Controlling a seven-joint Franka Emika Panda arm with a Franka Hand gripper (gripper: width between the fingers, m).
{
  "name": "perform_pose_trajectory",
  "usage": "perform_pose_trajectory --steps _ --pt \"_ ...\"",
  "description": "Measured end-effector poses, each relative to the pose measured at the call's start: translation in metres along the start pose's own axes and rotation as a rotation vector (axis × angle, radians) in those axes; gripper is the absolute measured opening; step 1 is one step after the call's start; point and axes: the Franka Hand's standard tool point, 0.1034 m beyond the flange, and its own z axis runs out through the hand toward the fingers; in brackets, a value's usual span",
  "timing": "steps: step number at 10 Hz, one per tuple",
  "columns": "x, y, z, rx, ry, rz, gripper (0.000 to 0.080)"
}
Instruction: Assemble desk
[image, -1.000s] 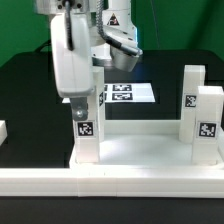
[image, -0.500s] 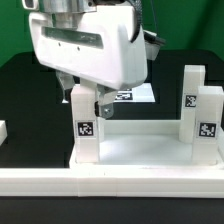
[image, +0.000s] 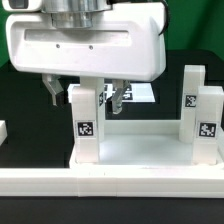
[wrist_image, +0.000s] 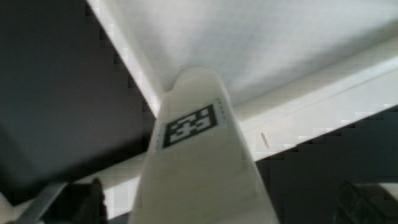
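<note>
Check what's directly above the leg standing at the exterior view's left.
The open gripper hangs over that leg, one finger on either side of its top. The gripper's white body leaves most of the marker board behind it visible.

This looks like a robotics lab: a black bench (image: 30, 95) backed by a plain green screen (image: 195, 30), a marker board (image: 138, 93) lying flat on it, and white plastic parts (image: 205, 125) bearing black-and-white square tags for camera tracking.
</note>
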Motion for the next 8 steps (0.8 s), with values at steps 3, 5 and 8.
perform_pose_trajectory --steps 3,5,8 --pt "0.0008 -0.0012 -0.0019 0.000 0.003 -0.226 0.0649" --pt "0.0007 -0.0008 -0.0014 0.000 0.002 -0.247 0.0626" --pt "0.0007 -0.0004 -0.0009 0.000 0.002 -0.226 0.0287"
